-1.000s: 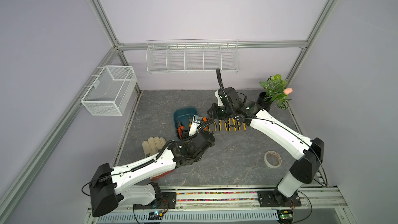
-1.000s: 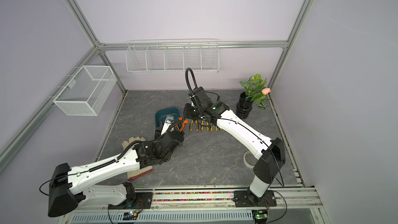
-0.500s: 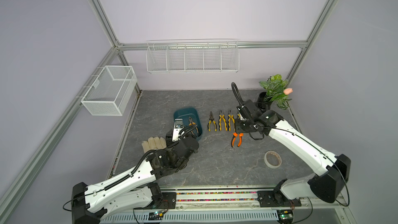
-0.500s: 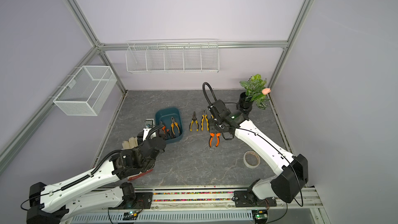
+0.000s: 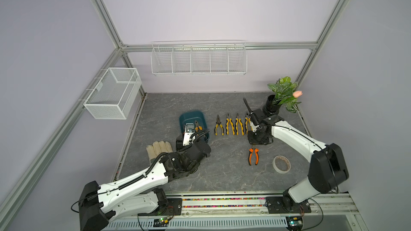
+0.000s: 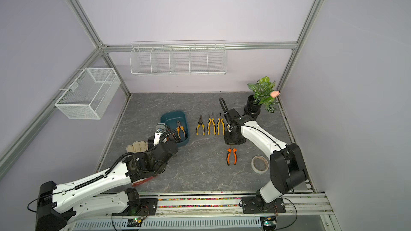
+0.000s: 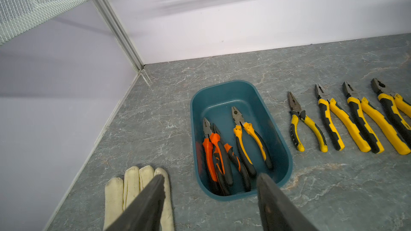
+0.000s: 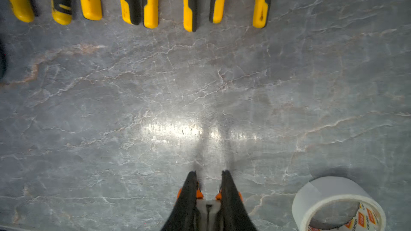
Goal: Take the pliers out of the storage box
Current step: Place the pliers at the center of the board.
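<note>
Orange pliers (image 5: 250, 157) moved nearer, head clamped in right tool (image 8: 209, 173); left tool (image 7: 210, 175) gapes empty before storage box (image 7: 222, 98).

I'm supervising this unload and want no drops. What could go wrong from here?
1. The right pincer is shut on the orange pliers only at the metal head; they could swivel or slip.
2. In the box, two orange pairs lie overlapped by the wall; the open left pincer may lift both or snag the rim.
</note>
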